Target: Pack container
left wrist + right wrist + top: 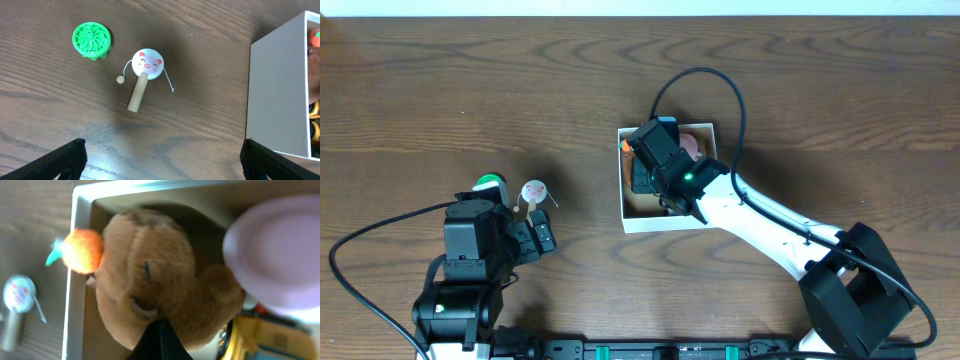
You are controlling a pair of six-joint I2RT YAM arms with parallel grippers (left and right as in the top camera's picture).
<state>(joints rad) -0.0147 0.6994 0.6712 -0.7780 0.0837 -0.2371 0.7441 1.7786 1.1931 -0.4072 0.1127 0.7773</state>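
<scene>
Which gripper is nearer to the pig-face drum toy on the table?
Left. The left gripper hovers close beside the pig-face drum toy; the right gripper is at the container, much farther away.

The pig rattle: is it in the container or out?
Out. The pig rattle lies on the table, apart from the container.

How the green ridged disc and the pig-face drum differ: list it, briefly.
The green disc is all green with radial ridges; the pig drum is white with a pink face. The disc has no handle; the drum has a wooden stick and strings. Both lie on the table, outside the container.
</scene>
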